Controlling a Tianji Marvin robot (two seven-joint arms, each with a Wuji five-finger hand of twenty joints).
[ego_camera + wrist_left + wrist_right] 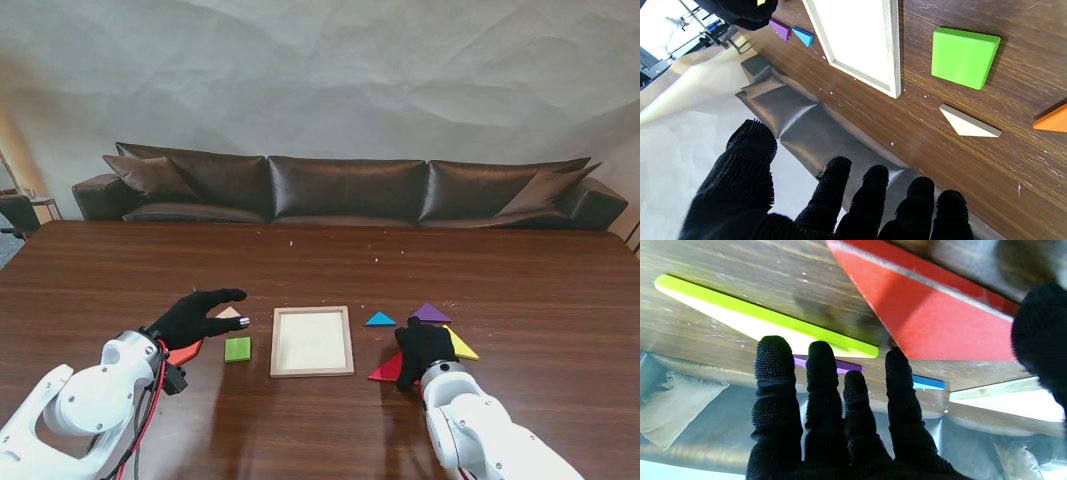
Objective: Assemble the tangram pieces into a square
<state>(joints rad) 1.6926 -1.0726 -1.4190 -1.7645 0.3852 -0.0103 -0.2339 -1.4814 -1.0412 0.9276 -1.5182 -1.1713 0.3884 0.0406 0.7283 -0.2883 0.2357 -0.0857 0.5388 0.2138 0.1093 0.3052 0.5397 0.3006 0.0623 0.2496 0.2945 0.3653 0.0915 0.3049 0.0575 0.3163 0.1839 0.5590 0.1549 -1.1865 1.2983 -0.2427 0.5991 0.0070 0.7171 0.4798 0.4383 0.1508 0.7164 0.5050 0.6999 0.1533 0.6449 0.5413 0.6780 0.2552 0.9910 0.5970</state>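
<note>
Stand view: tangram pieces lie scattered on both sides of the empty wooden frame (312, 341).
Left hand (196, 317) hovers with fingers spread, holding nothing, over the white triangle (967, 124) and orange piece (186, 351), near the green square (238, 349). Right hand (424, 349) rests fingers-apart over the red triangle (387, 370), beside yellow triangle (462, 345), purple triangle (431, 313) and blue triangle (380, 320).

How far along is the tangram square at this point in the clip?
Nothing is placed yet: the wooden frame holds no pieces. The right hand is down over the red triangle; whether it grips it is unclear. The left hand hovers open near the white triangle. The green square, orange piece, blue triangle, purple triangle and yellow triangle lie outside the frame.
</note>
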